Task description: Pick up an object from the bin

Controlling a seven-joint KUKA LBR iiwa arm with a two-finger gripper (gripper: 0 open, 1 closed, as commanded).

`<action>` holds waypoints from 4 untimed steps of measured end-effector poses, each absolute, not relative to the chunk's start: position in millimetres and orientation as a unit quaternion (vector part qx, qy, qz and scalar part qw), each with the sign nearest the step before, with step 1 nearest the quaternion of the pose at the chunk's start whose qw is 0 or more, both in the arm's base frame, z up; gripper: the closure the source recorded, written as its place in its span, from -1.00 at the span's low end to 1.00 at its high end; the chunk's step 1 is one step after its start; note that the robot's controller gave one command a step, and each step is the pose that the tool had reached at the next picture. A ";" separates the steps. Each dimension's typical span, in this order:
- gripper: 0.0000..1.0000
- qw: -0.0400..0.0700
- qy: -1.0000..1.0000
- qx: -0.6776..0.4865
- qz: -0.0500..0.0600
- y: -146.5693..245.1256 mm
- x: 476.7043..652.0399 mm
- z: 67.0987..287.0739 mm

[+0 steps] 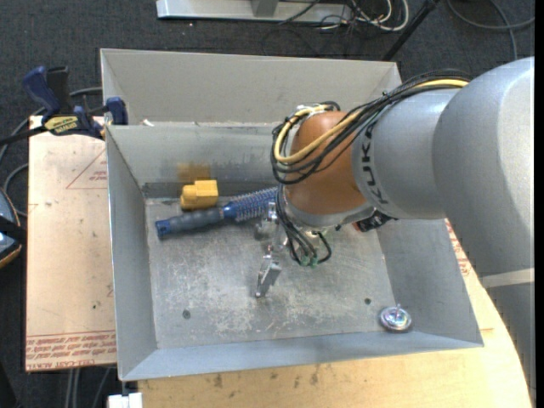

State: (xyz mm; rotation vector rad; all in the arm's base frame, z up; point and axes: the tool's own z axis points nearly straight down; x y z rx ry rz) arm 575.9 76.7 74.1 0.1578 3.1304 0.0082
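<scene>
Grey metal makes up the bin (127, 228), a deep tray with sloping walls and a scuffed, mostly bare floor; it takes up the middle of the camera view. Reaching into it from the right is the arm (450, 151), a thick silver-grey tube; its wrist carries a rounded orange cover (323, 164), with yellow and black cables (293, 147) looped round it.

Next in size is a blue-handled brush (217, 215); it lies flat on the floor towards the back wall, its handle pointing left and its blue bristle end running right, under the orange cover. The gripper (268, 280) hangs below the wrist over bare floor near the bin's centre, just in front of the brush's bristle end and apart from it; whether it is open or closed cannot be told from this angle, and whether it has hold of anything cannot be told either.

A yellow block (199, 194) sits just behind the brush handle, close to the back wall; a small round metal piece (395, 319) lies well apart from the rest, in the front right corner.
</scene>
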 end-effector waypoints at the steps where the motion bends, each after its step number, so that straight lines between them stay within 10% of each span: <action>1: -1.00 -0.003 0.976 0.217 0.001 69.0 639.7 132.8; 2: -1.00 0.001 0.965 0.261 0.001 76.8 648.3 104.1; 3: 1.00 -0.002 0.966 0.260 -0.001 77.2 647.0 101.1; 4: 1.00 0.004 0.970 0.245 0.002 90.3 647.9 250.6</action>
